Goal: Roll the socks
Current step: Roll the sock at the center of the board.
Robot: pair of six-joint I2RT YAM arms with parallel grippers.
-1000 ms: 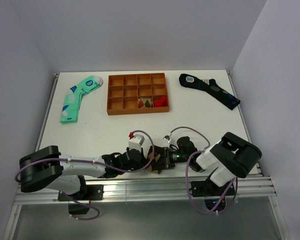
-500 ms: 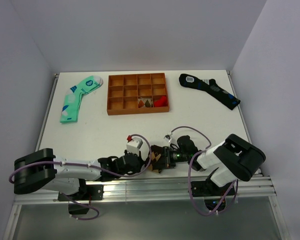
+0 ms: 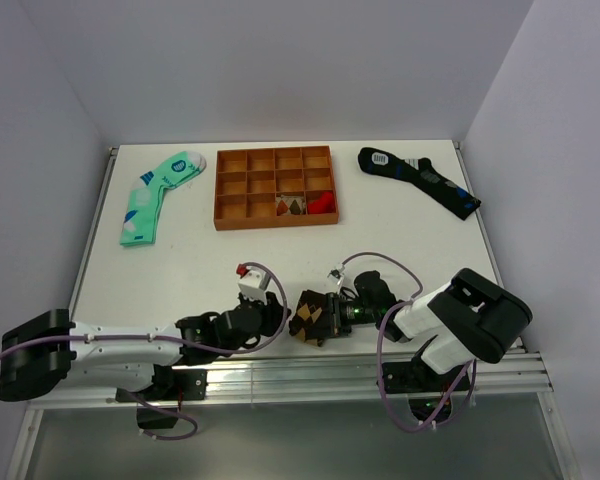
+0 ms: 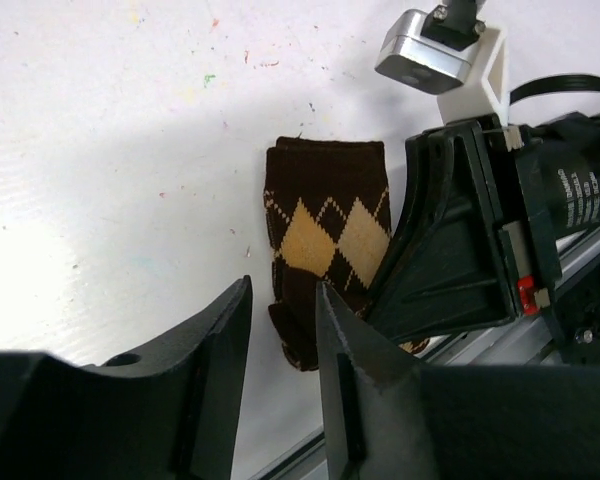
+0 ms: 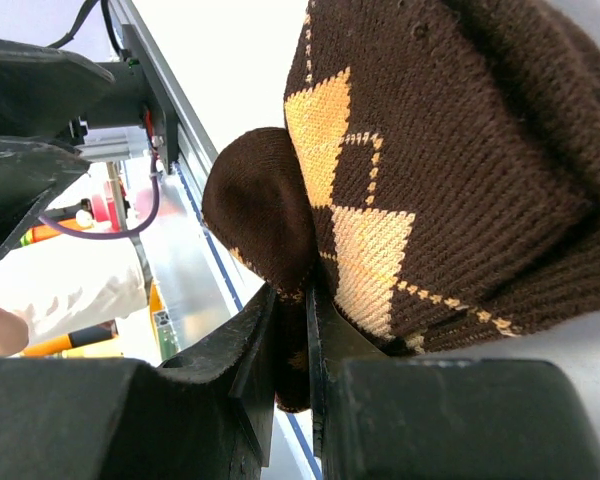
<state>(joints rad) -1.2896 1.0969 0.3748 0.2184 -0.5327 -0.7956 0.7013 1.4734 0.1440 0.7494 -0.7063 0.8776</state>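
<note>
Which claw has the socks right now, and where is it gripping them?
The right claw pinches the socks by a dark brown fold at the bundle's edge. The left claw is open, holding nothing.

No readable text; motor label point(image 4: 578, 195) print too small, blurred.

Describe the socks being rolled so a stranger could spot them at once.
Look at the middle of the near edge of the white table. There the right gripper pinches the socks, a compact folded bundle. It alone is dark brown with tan diamonds; the mint-green sock and the black sock lie flat at the far corners.
</note>
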